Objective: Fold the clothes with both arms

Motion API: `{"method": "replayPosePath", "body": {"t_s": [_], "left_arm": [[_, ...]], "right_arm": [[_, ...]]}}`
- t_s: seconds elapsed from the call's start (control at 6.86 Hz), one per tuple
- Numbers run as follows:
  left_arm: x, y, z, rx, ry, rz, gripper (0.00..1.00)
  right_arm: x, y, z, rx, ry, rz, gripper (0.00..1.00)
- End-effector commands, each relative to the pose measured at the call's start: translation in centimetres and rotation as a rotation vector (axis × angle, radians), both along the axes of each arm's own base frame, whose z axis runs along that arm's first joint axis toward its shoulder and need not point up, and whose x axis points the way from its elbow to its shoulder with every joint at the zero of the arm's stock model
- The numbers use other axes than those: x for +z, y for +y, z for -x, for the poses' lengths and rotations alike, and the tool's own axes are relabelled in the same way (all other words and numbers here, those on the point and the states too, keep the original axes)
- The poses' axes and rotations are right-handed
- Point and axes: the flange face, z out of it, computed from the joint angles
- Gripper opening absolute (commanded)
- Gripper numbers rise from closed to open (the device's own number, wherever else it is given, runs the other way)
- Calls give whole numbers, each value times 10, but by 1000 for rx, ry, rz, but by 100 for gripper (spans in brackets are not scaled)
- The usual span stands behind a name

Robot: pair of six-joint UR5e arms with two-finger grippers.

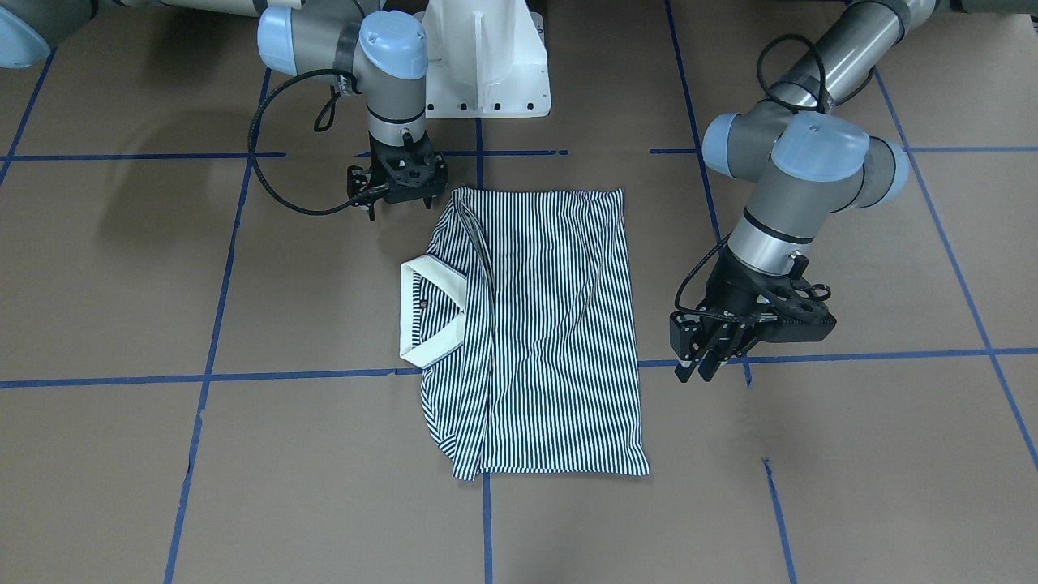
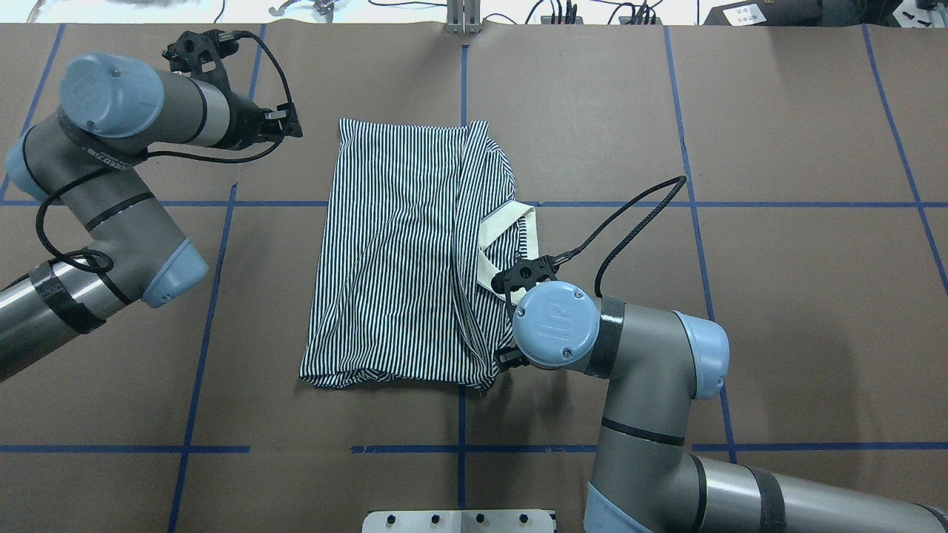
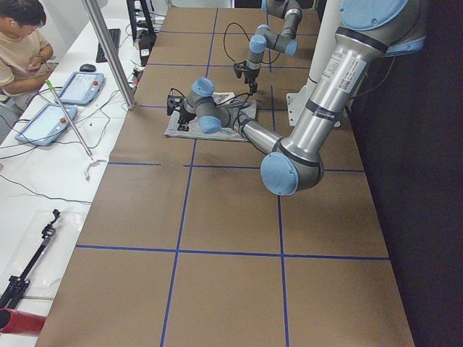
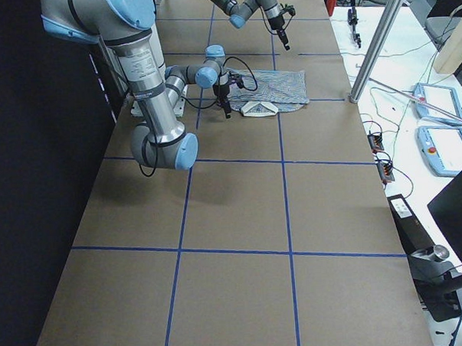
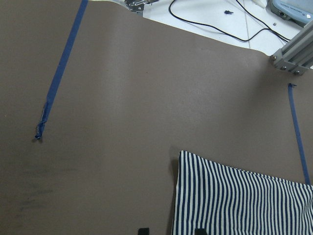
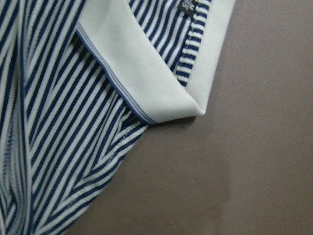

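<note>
The striped polo shirt [image 1: 551, 324] lies flat on the brown table, folded into a rough rectangle, with its cream collar [image 1: 430, 308] on the robot's right side. It also shows in the overhead view [image 2: 400, 259]. My left gripper [image 1: 699, 371] hovers beside the shirt's hem side, off the cloth, with its jaws a little apart and empty. Its wrist view shows a shirt corner [image 5: 234, 200] below it. My right gripper [image 1: 395, 193] hangs above the table by the shirt's near corner, empty. No fingers show in its wrist view, only the collar, striped cloth and bare table.
The white pedestal base [image 1: 486, 65] stands at the robot's side of the table. Blue tape lines [image 1: 308, 375] grid the brown surface. An operator [image 3: 22, 43], tablets [image 3: 79, 87] and a metal post [image 3: 108, 50] are beyond the far edge.
</note>
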Motion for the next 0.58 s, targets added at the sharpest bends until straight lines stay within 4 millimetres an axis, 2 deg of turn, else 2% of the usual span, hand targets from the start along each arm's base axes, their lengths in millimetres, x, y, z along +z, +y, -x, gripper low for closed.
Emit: {"method": "replayPosePath", "body": {"t_s": [0.0, 0.15, 0.29, 0.44], "left_arm": [[3, 5, 4, 3, 2, 0, 43], [13, 12, 10, 5, -4, 6, 43], [10, 14, 12, 4, 1, 2, 43], [8, 14, 12, 4, 3, -1, 43]], "right_arm": [[-36, -17, 11, 24, -39, -17, 100], [-56, -27, 37, 26, -36, -16, 100], [-68, -35, 57, 27, -26, -13, 100], [-65, -37, 67, 23, -9, -9, 100]]}}
